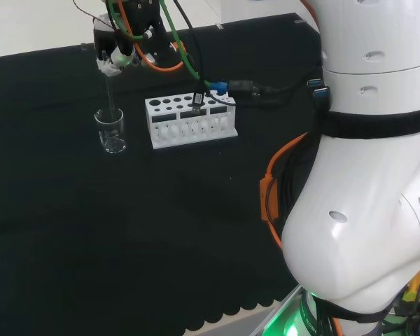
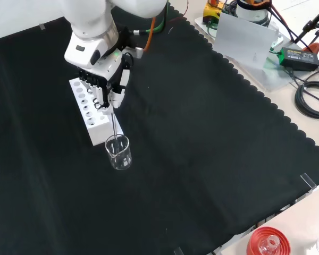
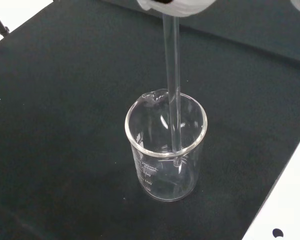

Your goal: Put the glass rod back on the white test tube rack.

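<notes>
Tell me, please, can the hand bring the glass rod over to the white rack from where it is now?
Probably yes. The hand pinches the glass rod, whose lower end hangs inside the beaker. The rod must rise clear of the rim first. The white rack stands right beside the beaker, with open holes on top and nothing between them.

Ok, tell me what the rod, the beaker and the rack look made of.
Rod: clear and glossy, likely glass. Beaker: transparent with bright rim glints, glass or clear plastic. Rack: opaque matte white, probably plastic.
</notes>
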You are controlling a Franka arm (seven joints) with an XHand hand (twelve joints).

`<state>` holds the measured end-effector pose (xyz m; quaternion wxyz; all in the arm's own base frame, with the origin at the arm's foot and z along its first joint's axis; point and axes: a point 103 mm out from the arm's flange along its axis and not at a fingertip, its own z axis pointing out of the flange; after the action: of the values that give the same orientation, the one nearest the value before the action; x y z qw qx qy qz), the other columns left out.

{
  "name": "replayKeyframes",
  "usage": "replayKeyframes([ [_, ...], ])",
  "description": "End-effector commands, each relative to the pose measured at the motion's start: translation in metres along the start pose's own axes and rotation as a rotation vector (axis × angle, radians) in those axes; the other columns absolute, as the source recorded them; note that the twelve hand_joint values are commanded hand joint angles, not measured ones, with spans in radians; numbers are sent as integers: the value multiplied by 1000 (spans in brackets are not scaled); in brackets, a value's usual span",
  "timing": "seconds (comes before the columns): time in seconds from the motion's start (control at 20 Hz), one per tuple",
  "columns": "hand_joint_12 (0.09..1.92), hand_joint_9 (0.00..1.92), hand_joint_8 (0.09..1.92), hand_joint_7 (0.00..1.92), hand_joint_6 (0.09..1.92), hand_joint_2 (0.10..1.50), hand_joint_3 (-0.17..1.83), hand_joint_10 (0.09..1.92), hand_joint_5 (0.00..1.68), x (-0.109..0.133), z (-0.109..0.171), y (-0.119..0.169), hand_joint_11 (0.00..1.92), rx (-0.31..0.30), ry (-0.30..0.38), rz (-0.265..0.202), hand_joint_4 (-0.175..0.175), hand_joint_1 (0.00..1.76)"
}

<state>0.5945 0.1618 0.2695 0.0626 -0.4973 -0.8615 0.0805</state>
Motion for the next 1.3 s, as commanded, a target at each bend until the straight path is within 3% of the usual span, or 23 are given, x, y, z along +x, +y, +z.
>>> replayKeyframes([
  [0.05,755,1836,390,1734,339,1045,-175,382,1379,0,-5,-1,1655,-5,5,1,-175,1229],
  [0.65,755,1835,391,1733,343,1046,-175,383,1377,2,-17,-6,1655,-17,13,8,-175,1229],
  [1.3,756,1835,391,1733,347,1046,-175,384,1376,1,-49,-31,1655,-47,-6,35,-175,1229],
])
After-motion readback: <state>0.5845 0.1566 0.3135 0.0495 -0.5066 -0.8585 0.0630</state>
